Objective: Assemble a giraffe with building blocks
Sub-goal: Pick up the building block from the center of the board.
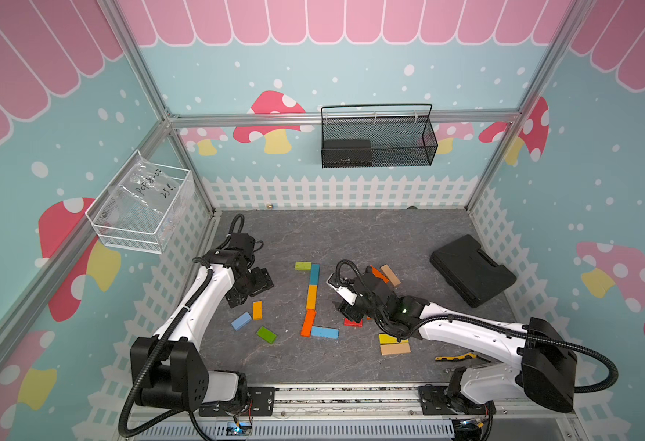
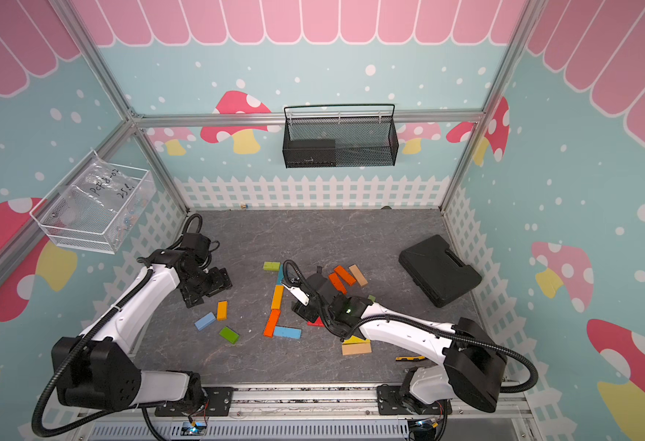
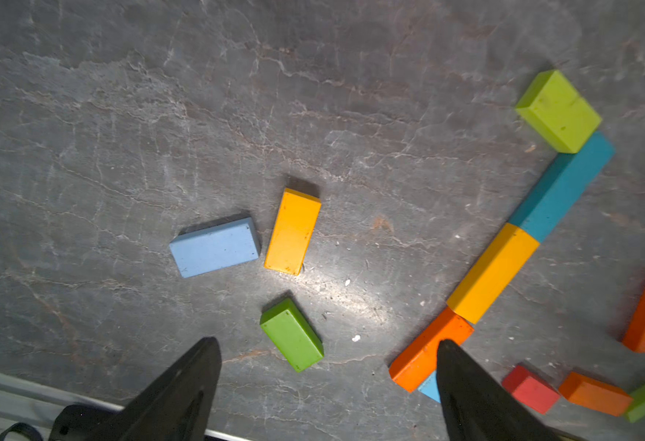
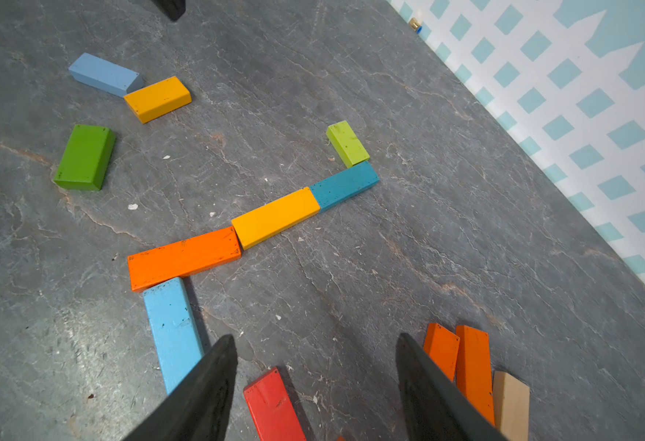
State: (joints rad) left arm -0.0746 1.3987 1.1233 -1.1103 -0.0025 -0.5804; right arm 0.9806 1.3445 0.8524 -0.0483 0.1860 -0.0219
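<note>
Tabletop [image 3: 122,152]: matt grey sheet with a veined, stone-like pattern, scuffed. Building blocks [image 3: 292,231]: painted wood, smooth, low sheen, paint speckled and chipped at edges, as on the orange block [image 4: 183,257]; tan block [image 4: 510,401] bare, unpainted wood. Case [image 1: 471,271]: matt black plastic. Wall basket [image 1: 378,141]: black metal mesh. Frame rail [image 1: 344,116]: dull silvery metal.

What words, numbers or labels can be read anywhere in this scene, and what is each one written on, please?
"PCF8-02": handwritten on the clear plastic bag in the white wire basket.
"25" plus one unclear character: handwritten below it on the same bag.
Small pale mark on the black box in the black mesh basket: too small to read.
The building blocks: no text visible.
</note>
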